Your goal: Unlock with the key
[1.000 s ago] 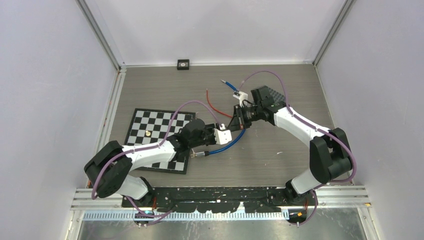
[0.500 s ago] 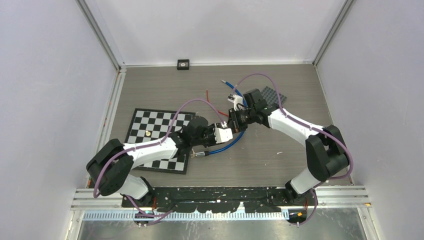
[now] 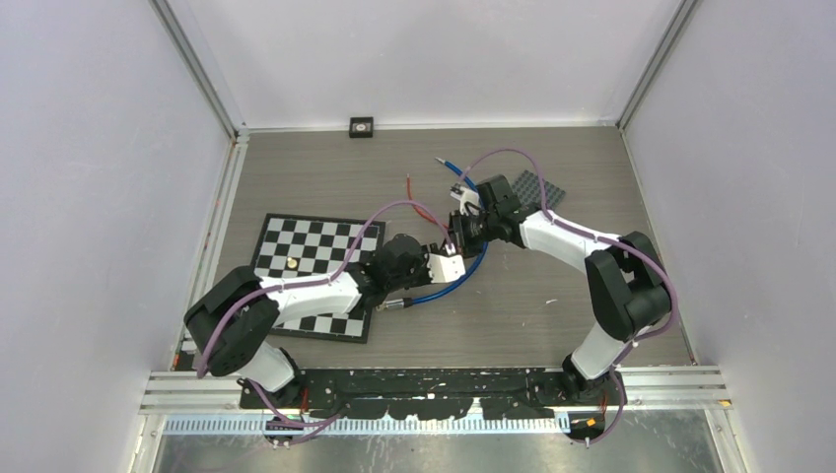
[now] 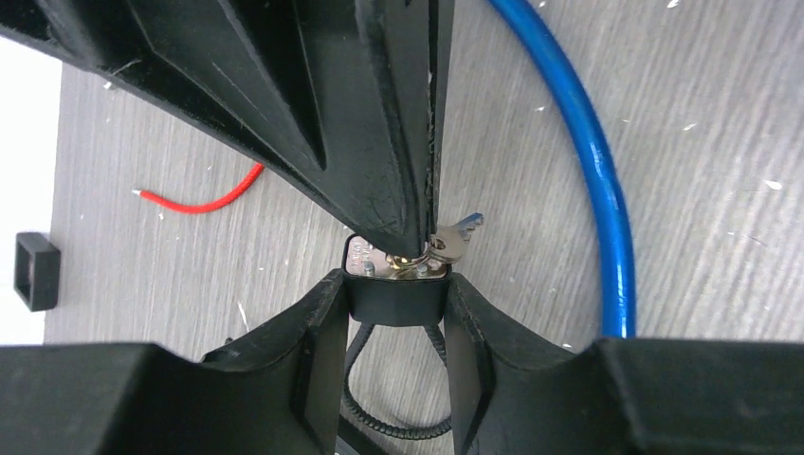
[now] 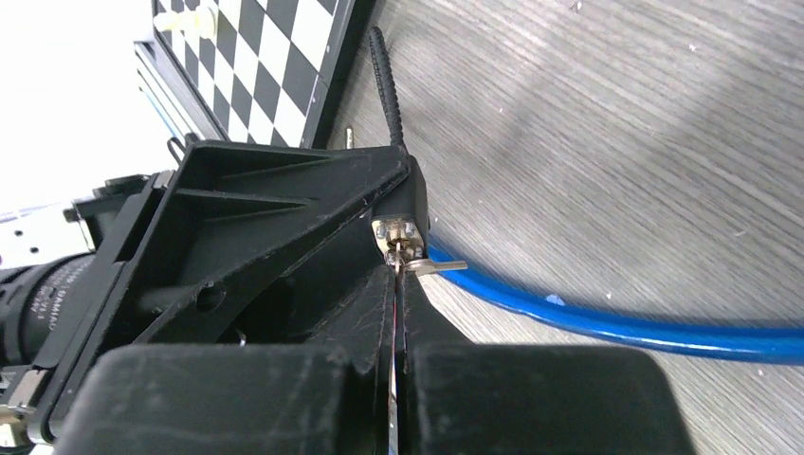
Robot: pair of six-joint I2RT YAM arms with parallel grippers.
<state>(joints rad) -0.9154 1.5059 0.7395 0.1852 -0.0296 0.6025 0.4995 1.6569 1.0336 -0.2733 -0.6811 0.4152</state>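
A small padlock with a black body, a brass face and a black coiled cable loop sits clamped between the fingers of my left gripper. My right gripper is shut on a key at the lock's face; the key's blade is hidden by the fingers. A spare silver key sticks out sideways on the ring and also shows in the right wrist view. In the top view the left gripper and the right gripper meet tip to tip above the table's middle.
A blue cable curves under the grippers. A chessboard with a small piece lies to the left. A red wire, a grey studded plate and a small black box lie farther back.
My right gripper has moved down a little, with its tips still at the lock. My left gripper has moved slightly down with the lock.
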